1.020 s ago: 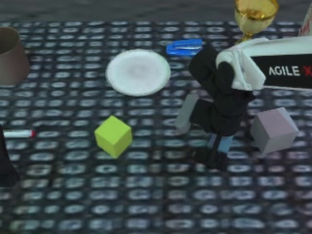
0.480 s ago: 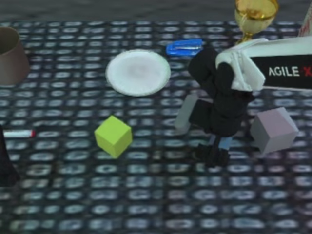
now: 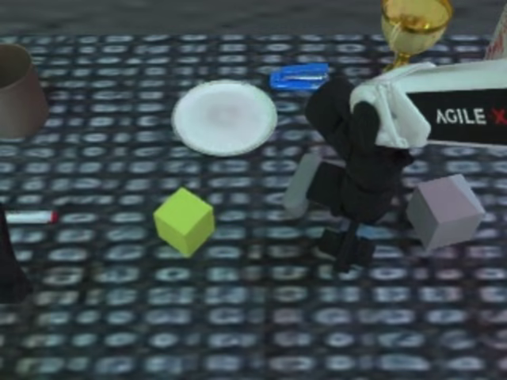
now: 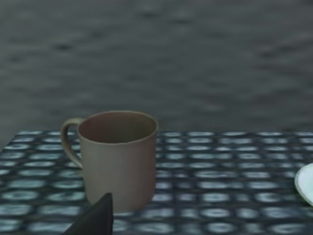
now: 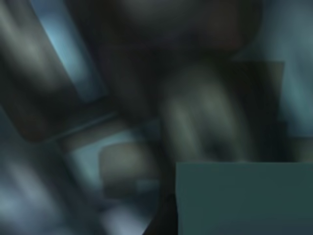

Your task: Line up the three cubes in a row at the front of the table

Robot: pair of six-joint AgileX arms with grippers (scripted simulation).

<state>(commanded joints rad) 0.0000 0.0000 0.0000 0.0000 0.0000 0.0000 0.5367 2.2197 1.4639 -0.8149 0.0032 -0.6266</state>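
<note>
While reaching down steeply, right tool (image 3: 349, 250) grips blue cube (image 3: 367, 231).

Front strip of table (image 3: 238, 332): open | 12 o'clock: white plate (image 3: 224, 117), blue stapler (image 3: 299, 77) just beyond | 9 o'clock: yellow-green cube (image 3: 184, 221), pen (image 3: 30, 216), brown mug (image 3: 17, 91) | 3 o'clock: grey cube (image 3: 445, 211), right arm (image 3: 444, 107), goblet (image 3: 413, 24)

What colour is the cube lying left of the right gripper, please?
Yellow-green cube; the top view shows it best.
</note>
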